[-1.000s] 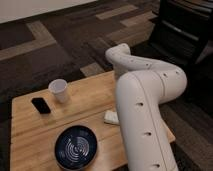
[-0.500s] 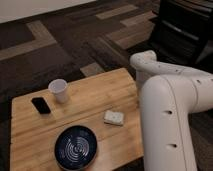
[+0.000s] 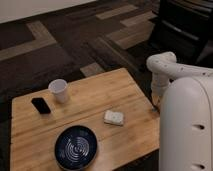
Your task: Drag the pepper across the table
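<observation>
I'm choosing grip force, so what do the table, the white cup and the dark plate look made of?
The table: matte light wood, plank seams visible. The white cup: probably paper or plastic, plain and dull. The dark plate: likely glazed ceramic or plastic, with pale concentric rings. The gripper is partly hidden behind the arm.

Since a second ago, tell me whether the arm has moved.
Yes. The arm swung right, off the table, uncovering the white block. The gripper is partly hidden.
</observation>
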`<state>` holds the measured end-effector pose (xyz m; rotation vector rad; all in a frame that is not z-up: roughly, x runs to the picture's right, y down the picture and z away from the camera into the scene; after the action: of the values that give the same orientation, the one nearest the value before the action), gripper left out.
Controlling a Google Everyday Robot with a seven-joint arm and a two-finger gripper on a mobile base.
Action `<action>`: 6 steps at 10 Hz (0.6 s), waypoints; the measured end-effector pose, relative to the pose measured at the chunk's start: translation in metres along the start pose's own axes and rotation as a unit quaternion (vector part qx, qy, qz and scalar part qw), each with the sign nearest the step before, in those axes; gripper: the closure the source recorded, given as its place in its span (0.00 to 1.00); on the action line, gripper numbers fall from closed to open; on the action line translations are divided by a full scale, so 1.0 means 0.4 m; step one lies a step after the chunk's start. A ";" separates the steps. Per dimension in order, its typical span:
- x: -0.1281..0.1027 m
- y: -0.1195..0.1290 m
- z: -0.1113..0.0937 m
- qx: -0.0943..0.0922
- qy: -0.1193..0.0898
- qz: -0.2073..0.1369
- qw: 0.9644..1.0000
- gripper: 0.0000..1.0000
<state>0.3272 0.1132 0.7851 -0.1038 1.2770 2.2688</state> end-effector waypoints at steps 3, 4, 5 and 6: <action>-0.049 -0.110 0.014 0.001 -0.009 0.018 1.000 0.94; -0.054 -0.139 0.027 0.000 -0.006 0.024 1.000 0.94; -0.055 -0.161 0.034 -0.003 -0.005 0.028 1.000 0.94; -0.056 -0.168 0.036 -0.004 -0.005 0.031 1.000 0.94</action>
<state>0.3816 0.1436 0.7481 -0.0557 1.2832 2.3232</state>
